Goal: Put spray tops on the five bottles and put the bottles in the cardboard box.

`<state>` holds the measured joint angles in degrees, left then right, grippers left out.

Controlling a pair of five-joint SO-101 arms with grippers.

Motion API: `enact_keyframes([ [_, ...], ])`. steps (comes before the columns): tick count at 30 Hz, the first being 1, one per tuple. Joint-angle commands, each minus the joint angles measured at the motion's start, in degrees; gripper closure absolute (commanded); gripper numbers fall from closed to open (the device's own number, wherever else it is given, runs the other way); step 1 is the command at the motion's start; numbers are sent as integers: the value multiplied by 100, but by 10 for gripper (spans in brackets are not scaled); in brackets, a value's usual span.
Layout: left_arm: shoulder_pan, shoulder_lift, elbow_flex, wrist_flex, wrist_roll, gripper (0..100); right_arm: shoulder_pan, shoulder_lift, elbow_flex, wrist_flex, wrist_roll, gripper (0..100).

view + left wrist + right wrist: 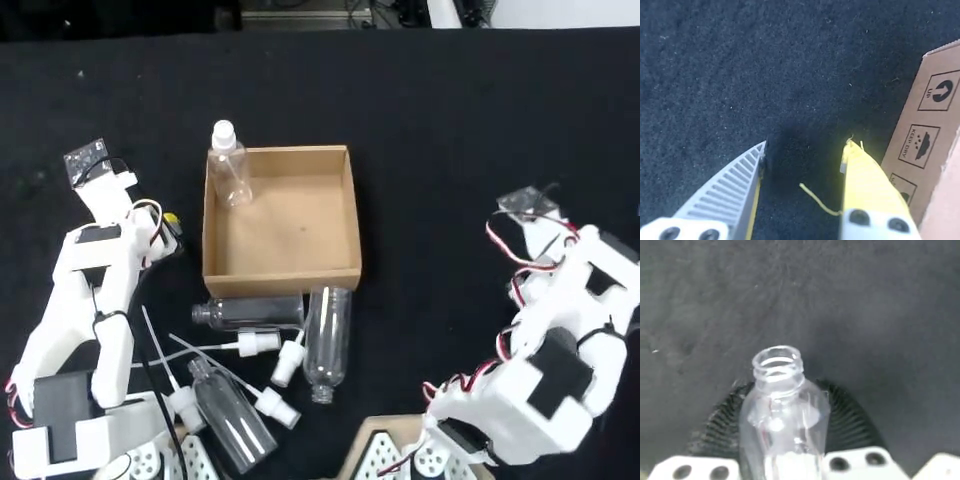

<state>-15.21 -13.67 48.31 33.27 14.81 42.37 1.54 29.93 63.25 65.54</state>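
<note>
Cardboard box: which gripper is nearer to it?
Left. The left gripper hangs open beside an outer wall of the cardboard box; the right gripper, shut on a topless bottle, sits far off on its other side.

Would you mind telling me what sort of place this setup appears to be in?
Probably a robotics lab bench: a white left arm and right arm stand at a black cloth-covered table, with clear bottles, spray tops and a cardboard box laid out.
</note>
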Motion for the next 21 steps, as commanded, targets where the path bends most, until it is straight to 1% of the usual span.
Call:
enact_keyframes([
  [1, 4, -53, -66, -79, 0, 787, -369, -1024, -743, 1266, -853, 988],
  [3, -4, -79, -48, -62, 0, 787, -747, -1411, -831, 1644, -1503, 988],
  [5, -4, -70, -40, -53, 0, 787, -1099, -1763, -796, 1723, -1934, 988],
  [6, -4, -44, -40, -53, 0, 787, -1231, -1912, -734, 1705, -2040, 988],
  [8, -4, -35, -31, -53, 0, 787, -1380, -2053, -435, 1451, -1987, 988],
  [10, -40, -35, -31, -53, 0, 787, -1292, -2044, 4, 888, -1556, 988],
  [13, -180, -35, -40, -53, 0, 787, -686, -1798, 892, -404, -308, 988],
  [15, -233, -53, -48, -53, 0, 787, -211, -1499, 1323, -1037, 466, 988],
  [16, -242, -62, -48, -53, 0, 787, -18, -1341, 1385, -1116, 712, 988],
  [18, -215, -70, -40, -62, 0, 787, 299, -1059, 1349, -1081, 967, 987],
  [20, -198, -70, -40, -70, 0, 787, 501, -778, 1235, -1002, 1073, 982],
  [21, -198, -53, -40, -79, 0, 787, 580, -646, 1138, -932, 1090, 961],
])
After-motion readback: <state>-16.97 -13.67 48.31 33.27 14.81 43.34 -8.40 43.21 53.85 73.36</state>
